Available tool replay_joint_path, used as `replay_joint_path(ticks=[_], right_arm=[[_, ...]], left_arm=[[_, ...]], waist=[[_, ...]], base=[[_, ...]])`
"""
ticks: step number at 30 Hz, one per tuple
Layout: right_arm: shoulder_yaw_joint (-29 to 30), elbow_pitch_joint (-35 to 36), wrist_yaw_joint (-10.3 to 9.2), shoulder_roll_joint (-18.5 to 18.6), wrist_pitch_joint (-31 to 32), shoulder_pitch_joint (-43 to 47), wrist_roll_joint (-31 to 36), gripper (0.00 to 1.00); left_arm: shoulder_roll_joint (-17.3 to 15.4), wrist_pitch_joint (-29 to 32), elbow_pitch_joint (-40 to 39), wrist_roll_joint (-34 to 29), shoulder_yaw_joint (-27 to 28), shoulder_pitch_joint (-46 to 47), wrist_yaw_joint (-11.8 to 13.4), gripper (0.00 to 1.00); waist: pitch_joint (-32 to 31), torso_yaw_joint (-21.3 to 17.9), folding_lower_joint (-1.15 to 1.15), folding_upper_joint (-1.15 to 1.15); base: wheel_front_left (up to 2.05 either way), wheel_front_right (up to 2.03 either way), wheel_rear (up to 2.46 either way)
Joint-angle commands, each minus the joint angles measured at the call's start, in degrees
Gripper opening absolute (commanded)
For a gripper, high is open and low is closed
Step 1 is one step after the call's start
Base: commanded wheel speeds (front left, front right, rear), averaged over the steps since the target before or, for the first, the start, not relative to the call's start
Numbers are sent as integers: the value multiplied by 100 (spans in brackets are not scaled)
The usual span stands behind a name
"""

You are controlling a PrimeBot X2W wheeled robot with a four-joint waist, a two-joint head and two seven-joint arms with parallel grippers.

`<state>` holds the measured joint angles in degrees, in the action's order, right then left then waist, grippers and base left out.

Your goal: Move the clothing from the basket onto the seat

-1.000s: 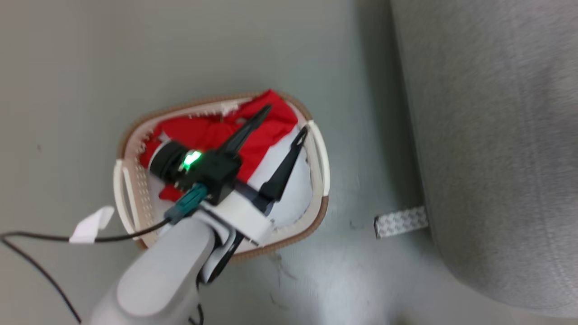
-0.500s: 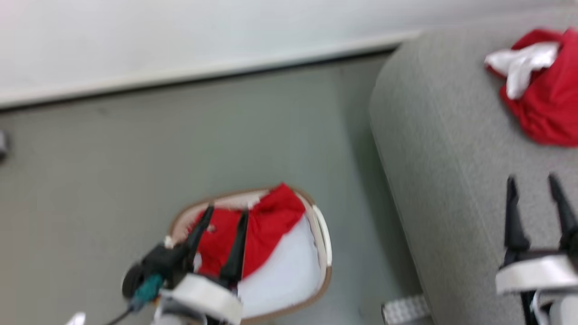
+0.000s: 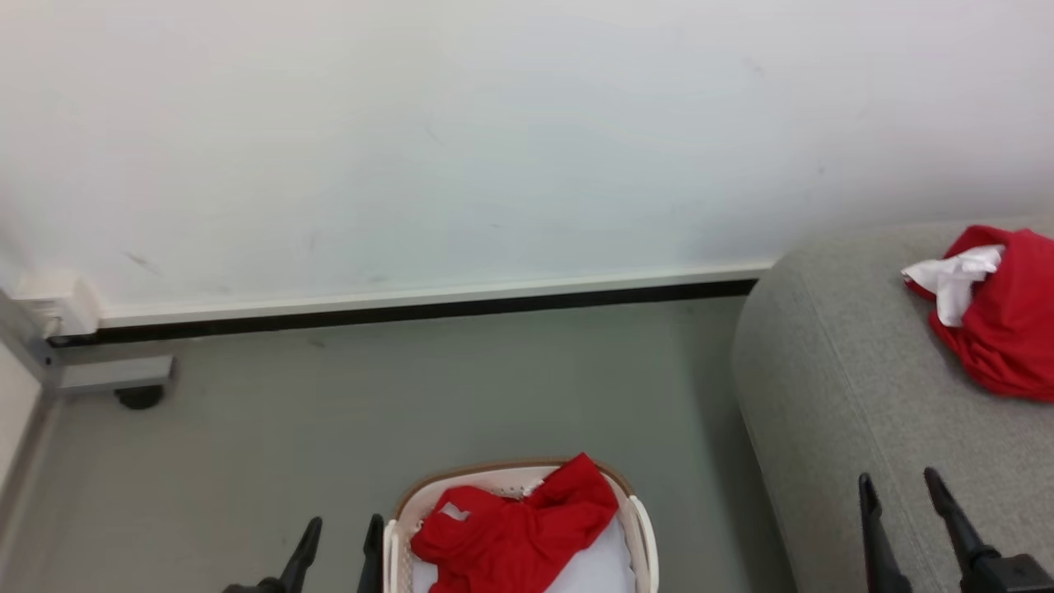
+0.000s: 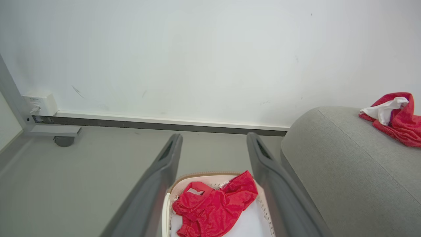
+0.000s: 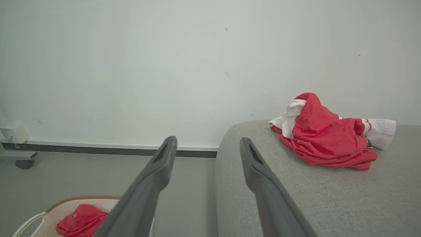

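Clothing (image 3: 510, 543) in the basket (image 3: 461, 482), more on the seat (image 3: 823, 395); both jaws wide apart, empty

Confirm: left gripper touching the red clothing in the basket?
Apart. Head view: the open left gripper sits left of the basket rim; the clothing lies inside, rim between them.

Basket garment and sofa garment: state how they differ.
Place: the basket garment lies down in the white basket; the sofa garment lies up on the grey sofa.
Colour: the basket garment shows almost all red, with one small pale tag; the sofa garment shows a broad white panel and red-and-white striped ends.
Both are bright red and lie crumpled.
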<state>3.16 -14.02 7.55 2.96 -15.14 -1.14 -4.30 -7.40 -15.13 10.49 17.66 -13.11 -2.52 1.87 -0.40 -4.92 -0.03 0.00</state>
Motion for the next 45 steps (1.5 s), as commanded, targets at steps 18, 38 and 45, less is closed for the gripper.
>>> replay_joint_path(ticks=[18,38,45], right_arm=[[-449,-119,-12,-2,-1,89,-431,100],[-614,997,-12,-6,1,-1874,-944,100],[-679,1241,-12,-6,2,-2696,-1316,100]], left_arm=[[338,-3,38,-498,626,-283,-373,100],[-120,261,388,-1127,66,2573,-837,100],[-274,1008,934,-1432,-702,3838,-922,100]], waist=[[-179,163,3,0],[3389,-529,3,0],[4585,-689,3,0]], base=[[0,0,0],[0,0,0],[0,0,0]])
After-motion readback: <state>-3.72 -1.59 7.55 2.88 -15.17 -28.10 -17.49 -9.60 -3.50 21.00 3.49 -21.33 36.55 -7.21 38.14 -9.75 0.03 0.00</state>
